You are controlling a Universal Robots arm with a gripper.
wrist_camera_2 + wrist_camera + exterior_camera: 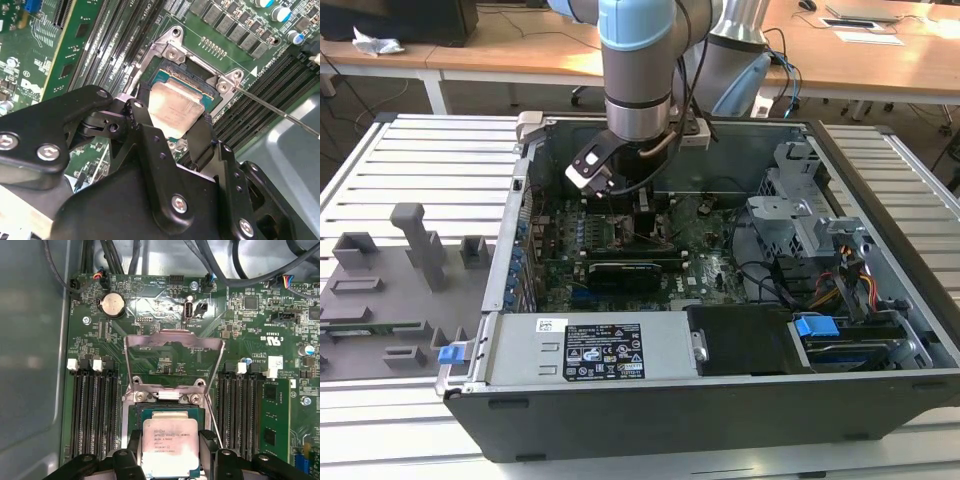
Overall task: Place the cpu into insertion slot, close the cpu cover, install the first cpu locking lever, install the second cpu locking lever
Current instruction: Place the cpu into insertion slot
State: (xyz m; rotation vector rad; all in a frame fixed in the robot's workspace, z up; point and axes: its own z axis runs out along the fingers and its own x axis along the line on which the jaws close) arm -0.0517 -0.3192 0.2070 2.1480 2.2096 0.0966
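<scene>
Gripping the cpu (170, 450) over the insertion slot (197, 75), cpu cover (172, 338) open.

Gripper (170, 442) reaches down into the open computer case (720, 400), over the middle of the motherboard (150, 305). Its two black fingers (134, 447) are closed against opposite edges of the cpu, one each side, and the pale face lies flat between them in both wrist views. The chip sits inside the slot's outline; can't tell if it is fully seated. The cover is tilted up on the side of the slot away from the fingers, its window showing green board behind. A thin wire lever (280, 112) sticks out beside the slot, unlatched. Memory slots (95, 410) run along both sides.
</scene>
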